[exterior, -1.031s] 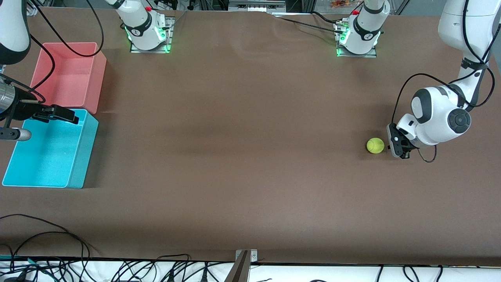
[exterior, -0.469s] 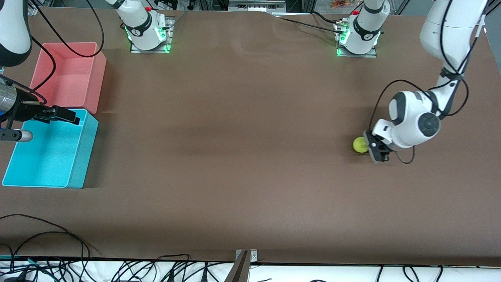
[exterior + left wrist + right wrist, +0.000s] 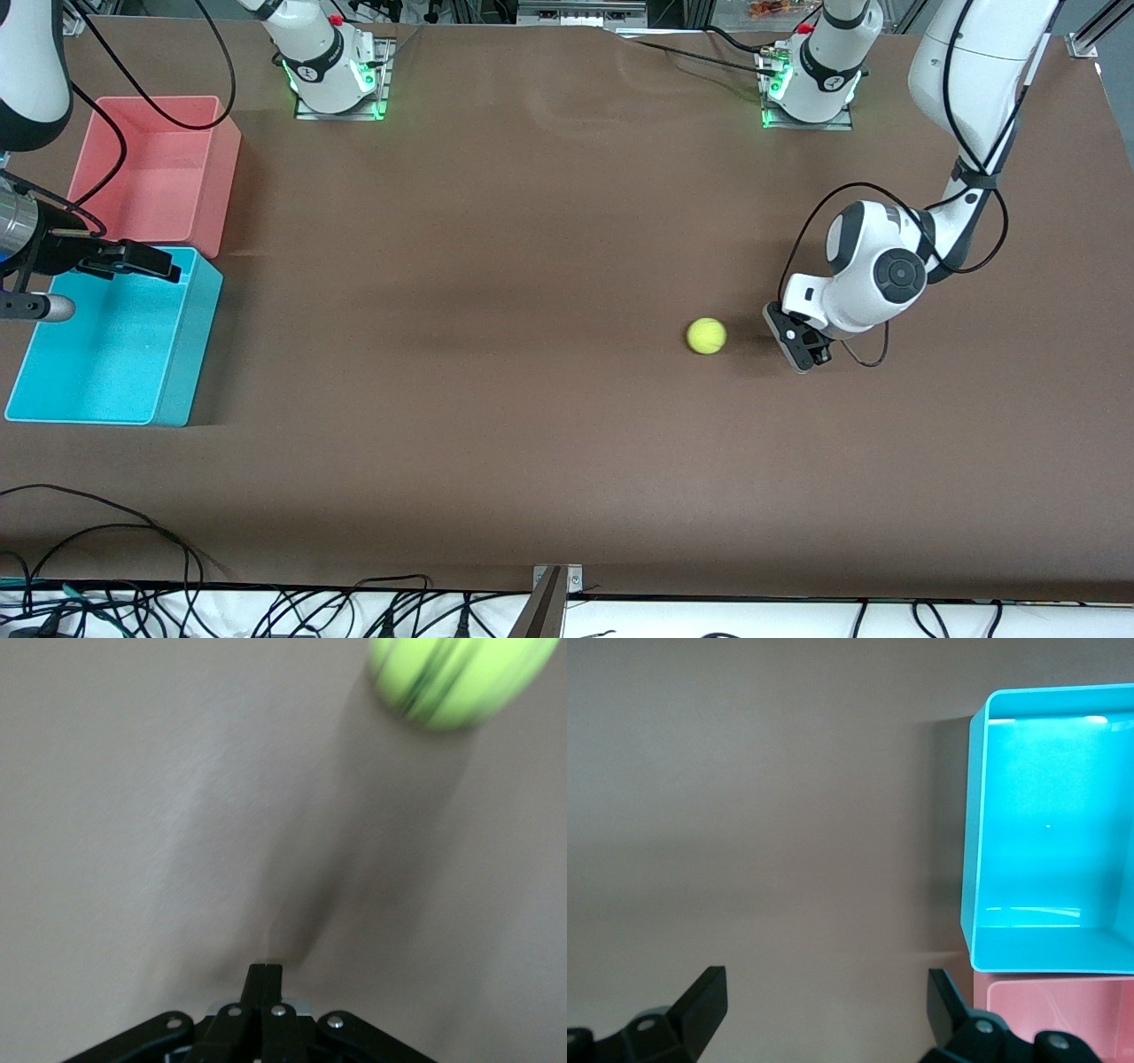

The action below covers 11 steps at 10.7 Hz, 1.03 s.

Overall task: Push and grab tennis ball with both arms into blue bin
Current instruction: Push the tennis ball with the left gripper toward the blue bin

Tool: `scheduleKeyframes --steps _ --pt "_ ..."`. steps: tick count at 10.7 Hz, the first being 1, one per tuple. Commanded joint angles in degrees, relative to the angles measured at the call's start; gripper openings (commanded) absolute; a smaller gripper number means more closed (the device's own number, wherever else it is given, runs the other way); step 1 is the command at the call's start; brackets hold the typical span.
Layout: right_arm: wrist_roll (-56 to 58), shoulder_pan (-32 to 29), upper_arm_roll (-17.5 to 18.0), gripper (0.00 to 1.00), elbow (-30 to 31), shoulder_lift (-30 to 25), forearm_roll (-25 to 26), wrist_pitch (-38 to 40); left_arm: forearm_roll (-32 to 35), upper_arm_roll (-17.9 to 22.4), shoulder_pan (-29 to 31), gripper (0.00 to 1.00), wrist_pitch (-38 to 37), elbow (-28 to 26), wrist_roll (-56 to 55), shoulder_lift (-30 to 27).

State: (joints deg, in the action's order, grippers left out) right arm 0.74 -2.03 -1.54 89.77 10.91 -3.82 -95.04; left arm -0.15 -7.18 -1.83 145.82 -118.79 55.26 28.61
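Tennis ball [image 3: 706,336]: it lies on the bare brown table [image 3: 532,266], toward the left arm's end, clear of anything else. In the left wrist view [image 3: 456,678] it shows as a streaked yellow-green blur with its shadow on the table.

Left gripper [image 3: 802,350]: low at the table just beside the ball, on the side toward the left arm's end. A gap of bare table lies between its tip and the ball, so they are apart, not touching. Its fingers [image 3: 264,979] are pressed together with nothing between them.

Right gripper [image 3: 146,260]: it hangs high over bare table beside the bins. Its fingers [image 3: 704,997] are spread wide and hold nothing.

Blue bin [image 3: 190,346]: at the right arm's end of the table, well apart from the ball, with most of the table between them.

Pink-red bin [image 3: 217,177]: it touches the blue bin and sits farther from the front camera.
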Motion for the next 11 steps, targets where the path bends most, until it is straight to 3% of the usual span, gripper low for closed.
scheduleKeyframes --steps 1,2,5,6,7,11 --pt "0.2 -0.3 0.1 1.0 -1.5 1.1 -0.8 0.5 1.5 0.1 1.7 0.0 -1.6 0.4 -0.9 -2.1" --pt "0.3 -0.3 0.1 1.0 -1.5 1.1 -0.8 0.5 1.5 0.1 1.9 0.0 -3.2 0.3 -1.0 -4.2" --pt "0.2 0.1 0.3 1.0 -1.5 1.7 -0.8 0.3 1.5 0.6 3.1 0.33 -9.1 -0.7 -1.1 -11.0" --pt "0.6 0.1 0.2 1.0 -1.5 1.7 -0.8 0.3 1.5 0.8 3.1 0.91 -12.4 -0.7 -0.9 -13.5" --pt "0.5 0.1 0.3 1.0 -1.5 1.8 -0.8 0.3 1.5 1.6 3.1 1.0 -14.3 -1.4 -0.7 -15.9" --pt "4.9 0.2 0.4 1.0 -1.5 3.0 -1.0 -0.3 1.5 1.7 5.3 1.0 -14.2 -7.2 -2.1 -25.2"
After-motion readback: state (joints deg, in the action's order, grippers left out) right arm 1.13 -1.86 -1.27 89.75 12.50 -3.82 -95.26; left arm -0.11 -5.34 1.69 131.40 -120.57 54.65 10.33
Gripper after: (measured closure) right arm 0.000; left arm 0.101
